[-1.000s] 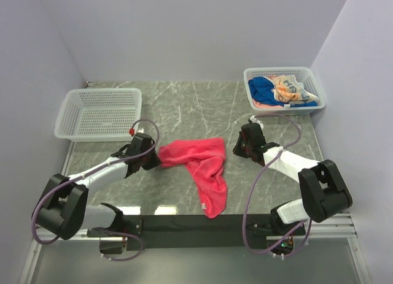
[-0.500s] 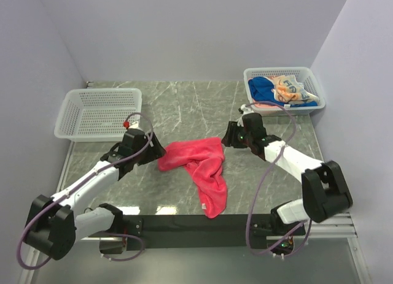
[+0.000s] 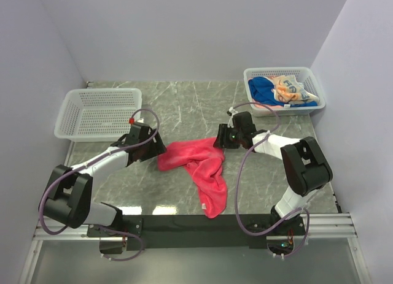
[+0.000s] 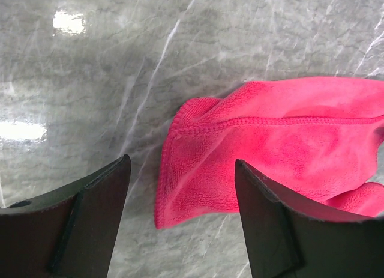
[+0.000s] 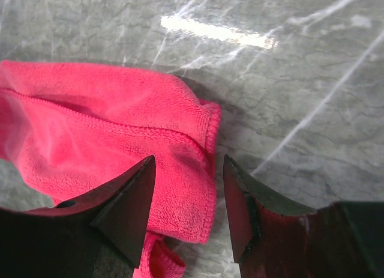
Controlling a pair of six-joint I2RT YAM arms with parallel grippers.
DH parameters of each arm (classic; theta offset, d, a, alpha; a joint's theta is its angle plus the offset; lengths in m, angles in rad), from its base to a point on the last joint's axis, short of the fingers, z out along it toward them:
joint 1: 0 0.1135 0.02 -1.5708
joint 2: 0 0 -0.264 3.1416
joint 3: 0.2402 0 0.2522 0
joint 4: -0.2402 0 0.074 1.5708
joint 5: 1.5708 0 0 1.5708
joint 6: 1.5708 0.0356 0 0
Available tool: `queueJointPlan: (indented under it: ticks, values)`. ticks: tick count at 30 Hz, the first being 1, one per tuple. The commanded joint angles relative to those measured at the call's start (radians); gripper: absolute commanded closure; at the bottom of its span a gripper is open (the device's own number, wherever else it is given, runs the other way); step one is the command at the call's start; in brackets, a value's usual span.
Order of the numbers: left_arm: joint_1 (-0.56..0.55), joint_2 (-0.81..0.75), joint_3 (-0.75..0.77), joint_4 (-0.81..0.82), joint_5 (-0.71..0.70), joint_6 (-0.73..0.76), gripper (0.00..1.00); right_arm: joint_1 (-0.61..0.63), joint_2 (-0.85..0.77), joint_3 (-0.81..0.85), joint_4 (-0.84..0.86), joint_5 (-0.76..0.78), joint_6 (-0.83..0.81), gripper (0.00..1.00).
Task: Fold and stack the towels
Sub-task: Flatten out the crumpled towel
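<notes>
Lit brightly and evenly from overhead in the top view, without hard contrast anywhere. Picked up a pale reflected patch on the polished table [image 3: 184, 106] close to its near edge. Cast only soft, short shadows beneath both arms and along the edges of the pink-red towel [image 3: 199, 164]. Stayed sharp across the whole top view. Caught two blown-out white glare spots on the stone at the left of the left wrist view, and one bright streak near the top of the right wrist view. Rendered the towel's pile and stitched hem crisply in both. Left the left gripper [image 4: 182, 164] and right gripper [image 5: 189, 161] dark, underexposed and slightly soft at close range.
</notes>
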Motion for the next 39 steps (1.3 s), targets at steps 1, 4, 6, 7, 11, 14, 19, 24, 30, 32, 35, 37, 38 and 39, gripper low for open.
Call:
queueJointPlan:
  ticks: [1,4,6,7,11,14,19,24,30,32,35,37,38,39]
  values:
    - [0.004,0.010,0.032,0.039,0.021,0.022,0.24,-0.003,0.012,0.018,0.059,-0.055,-0.031,0.44]
    - [0.004,0.016,0.032,0.034,0.027,0.023,0.24,-0.002,0.016,0.015,0.063,-0.067,-0.034,0.47]
    - [0.004,0.017,0.033,0.030,0.025,0.025,0.24,-0.003,0.013,0.015,0.064,-0.070,-0.037,0.49]
    - [0.004,0.016,0.032,0.030,0.024,0.026,0.24,-0.003,0.010,0.015,0.062,-0.075,-0.040,0.54]
    - [0.004,0.014,0.033,0.025,0.024,0.025,0.24,-0.003,-0.004,0.019,0.054,-0.073,-0.045,0.67]
    - [0.004,0.014,0.035,0.021,0.019,0.026,0.24,-0.003,-0.017,0.022,0.047,-0.075,-0.050,0.77]
    - [0.004,0.014,0.035,0.018,0.016,0.023,0.24,0.000,-0.016,0.025,0.039,-0.072,-0.060,0.79]
    - [0.005,0.007,0.040,0.008,0.016,0.025,0.24,0.018,-0.014,0.035,0.001,-0.028,-0.108,0.68]
    - [0.004,-0.001,0.035,-0.002,0.012,0.026,0.24,0.073,-0.045,0.064,-0.059,0.068,-0.168,0.61]
    - [0.004,-0.001,0.035,-0.002,0.012,0.023,0.24,0.093,-0.043,0.081,-0.073,0.100,-0.183,0.60]
    - [0.004,-0.003,0.033,-0.005,0.012,0.022,0.24,0.112,-0.039,0.099,-0.088,0.123,-0.194,0.61]
    - [0.004,-0.004,0.033,-0.005,0.012,0.023,0.24,0.118,-0.039,0.107,-0.091,0.135,-0.197,0.61]
    - [0.004,-0.006,0.032,-0.008,0.012,0.025,0.24,0.127,-0.039,0.110,-0.093,0.149,-0.203,0.61]
    - [0.004,-0.007,0.032,-0.008,0.012,0.023,0.24,0.130,-0.034,0.113,-0.096,0.155,-0.206,0.61]
